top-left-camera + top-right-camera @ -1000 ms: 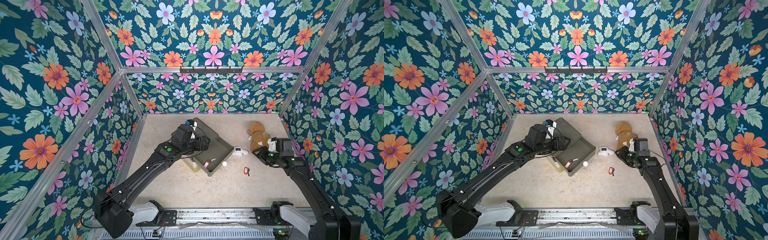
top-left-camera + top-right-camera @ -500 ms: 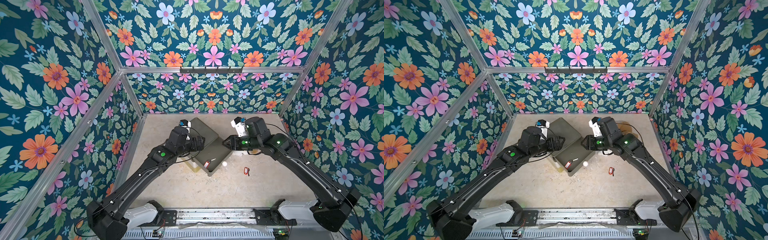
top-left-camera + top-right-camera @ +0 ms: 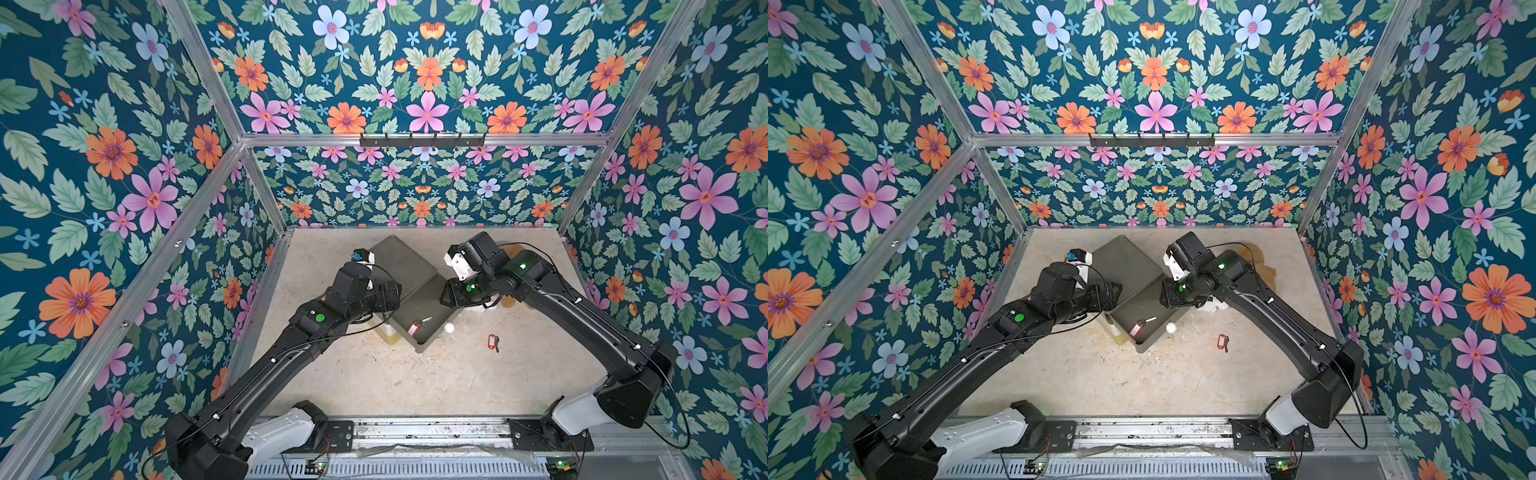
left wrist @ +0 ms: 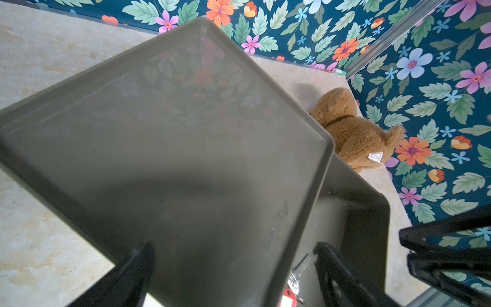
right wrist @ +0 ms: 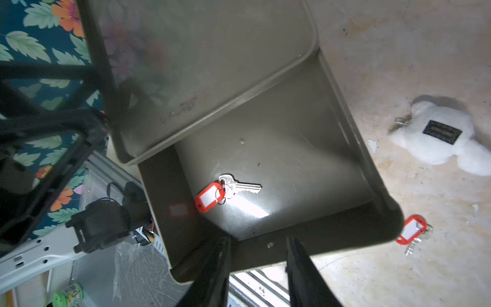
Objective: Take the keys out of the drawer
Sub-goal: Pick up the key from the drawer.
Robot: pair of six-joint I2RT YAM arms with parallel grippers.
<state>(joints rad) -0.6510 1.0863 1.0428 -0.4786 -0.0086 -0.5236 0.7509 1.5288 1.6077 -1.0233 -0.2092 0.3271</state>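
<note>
**Two red keys, one in the drawer**

I count two keys, both red-tagged. One key (image 5: 227,189) lies on the floor of the open drawer (image 5: 279,148). The other key (image 5: 413,234) sits on the table (image 5: 398,66) just beside the drawer's front corner. There are two plushies too, a brown plush (image 4: 353,135) and a white plush (image 5: 451,138). My right gripper (image 5: 257,239) hovers over the drawer, fingers partly apart and empty. My left gripper (image 4: 233,247) is spread wide over the box (image 4: 186,119), holding nothing.

Lab robot cell: floral-papered walls (image 3: 428,62), aluminium frame (image 3: 291,139), mounting rail (image 3: 415,428).
</note>
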